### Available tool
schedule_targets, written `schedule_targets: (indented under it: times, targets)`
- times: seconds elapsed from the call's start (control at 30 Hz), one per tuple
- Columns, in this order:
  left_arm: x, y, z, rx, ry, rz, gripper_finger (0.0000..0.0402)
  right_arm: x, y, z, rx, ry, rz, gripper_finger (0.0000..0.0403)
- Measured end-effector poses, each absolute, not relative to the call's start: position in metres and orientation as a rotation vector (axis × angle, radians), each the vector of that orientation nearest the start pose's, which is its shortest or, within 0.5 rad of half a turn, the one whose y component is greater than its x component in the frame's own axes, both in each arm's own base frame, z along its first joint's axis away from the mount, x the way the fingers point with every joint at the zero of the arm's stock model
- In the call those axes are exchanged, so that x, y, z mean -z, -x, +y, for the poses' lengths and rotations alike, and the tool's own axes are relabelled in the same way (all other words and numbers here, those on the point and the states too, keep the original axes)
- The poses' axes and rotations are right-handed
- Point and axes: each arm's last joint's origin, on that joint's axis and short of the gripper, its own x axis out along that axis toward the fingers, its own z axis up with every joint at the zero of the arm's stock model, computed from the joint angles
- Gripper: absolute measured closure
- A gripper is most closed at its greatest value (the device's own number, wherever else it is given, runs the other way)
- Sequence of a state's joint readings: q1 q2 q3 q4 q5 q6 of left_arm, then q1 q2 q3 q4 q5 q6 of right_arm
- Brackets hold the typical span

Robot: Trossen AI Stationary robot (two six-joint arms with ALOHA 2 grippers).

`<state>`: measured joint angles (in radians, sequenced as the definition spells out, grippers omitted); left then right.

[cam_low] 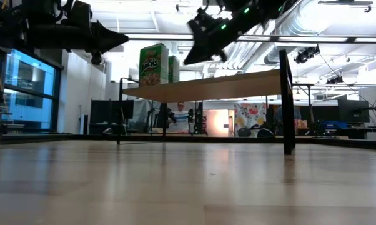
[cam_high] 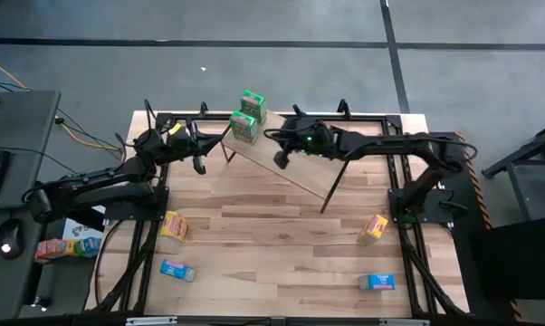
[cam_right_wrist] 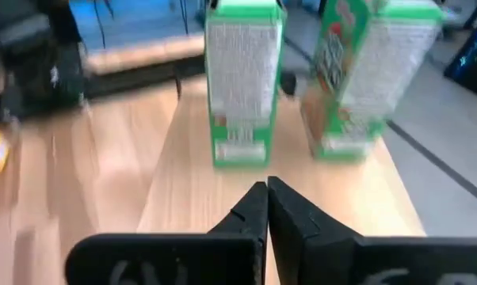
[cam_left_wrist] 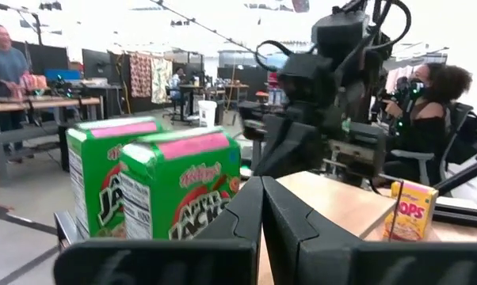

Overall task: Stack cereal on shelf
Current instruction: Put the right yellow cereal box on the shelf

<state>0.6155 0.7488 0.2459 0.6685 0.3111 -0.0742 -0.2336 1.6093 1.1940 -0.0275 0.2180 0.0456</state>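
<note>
Standing upright, green boxes (cam_right_wrist: 242, 83) face left end effector.

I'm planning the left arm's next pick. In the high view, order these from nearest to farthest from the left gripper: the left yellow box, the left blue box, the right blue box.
From the left gripper:
1. Left yellow box, table's left side.
2. Left blue box, left, near the front edge.
3. Right blue box, far right front.

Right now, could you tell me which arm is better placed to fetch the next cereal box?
Roughly even. Both tools, left and right, hover shut by the shelf; each side has a yellow and a blue box.
</note>
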Motion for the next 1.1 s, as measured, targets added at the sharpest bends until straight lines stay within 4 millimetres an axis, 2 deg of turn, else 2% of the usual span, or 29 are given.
schedule_targets:
  times: [0.13,0.27,0.43,0.53,0.7,0.83,0.93,1.1]
  targets:
    - [-0.236,-0.135,0.085,-0.298,-0.002,-0.163,0.0402,-0.310,-0.323,-0.074,0.470,-0.035,0.491,0.0403]
    - [-0.237,-0.134,0.084,-0.297,-0.003,-0.165,0.0401,-0.339,-0.292,-0.060,0.463,-0.101,0.447,0.0403]
    - [-0.236,-0.134,0.084,-0.297,0.011,-0.160,0.0401,-0.361,-0.263,-0.050,0.479,-0.180,0.398,0.0391]
    - [-0.235,-0.134,0.084,-0.297,0.013,-0.156,0.0402,-0.366,-0.252,-0.046,0.482,-0.235,0.394,0.0355]
    - [-0.235,-0.134,0.084,-0.300,0.014,-0.153,0.0402,-0.366,-0.234,-0.031,0.442,-0.322,0.472,0.0251]
    - [-0.235,-0.134,0.084,-0.303,0.015,-0.153,0.0401,-0.363,-0.219,-0.016,0.330,-0.512,0.573,0.0177]
    - [-0.235,-0.134,0.084,-0.304,0.015,-0.152,0.0402,-0.363,-0.207,-0.004,0.308,-0.717,0.714,0.0156]
    - [-0.235,-0.134,0.084,-0.303,0.031,-0.154,0.0402,-0.376,-0.179,0.021,0.418,-1.029,1.028,0.0153]
